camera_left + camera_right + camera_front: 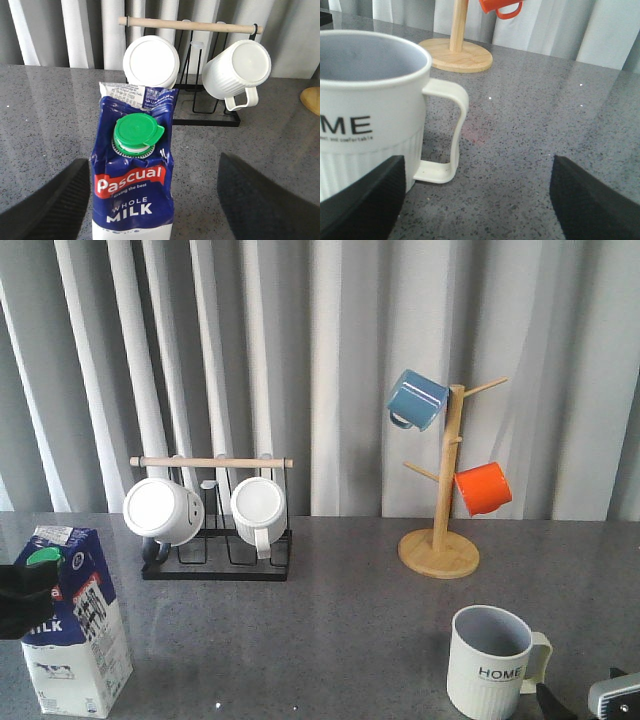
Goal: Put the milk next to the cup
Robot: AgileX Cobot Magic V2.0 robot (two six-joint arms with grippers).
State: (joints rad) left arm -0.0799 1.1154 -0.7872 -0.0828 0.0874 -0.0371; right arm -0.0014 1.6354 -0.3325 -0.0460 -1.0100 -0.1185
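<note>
The milk (75, 625), a blue-and-white carton with a green cap, stands upright at the front left of the table. In the left wrist view the milk (134, 185) lies between my open left fingers, close to one finger (55, 205) and well apart from the other. My left gripper (22, 600) is at the carton's top. The cup (488, 662), cream-white and ribbed with "HOME" on it, stands at the front right. My right gripper (477, 200) is open and empty just beside the cup's handle (447, 135).
A black rack with a wooden bar (213, 462) holds two white mugs (165, 510) at the back left. A wooden mug tree (440, 550) with a blue mug (416, 400) and an orange mug (483, 489) stands at the back right. Curtains hang behind.
</note>
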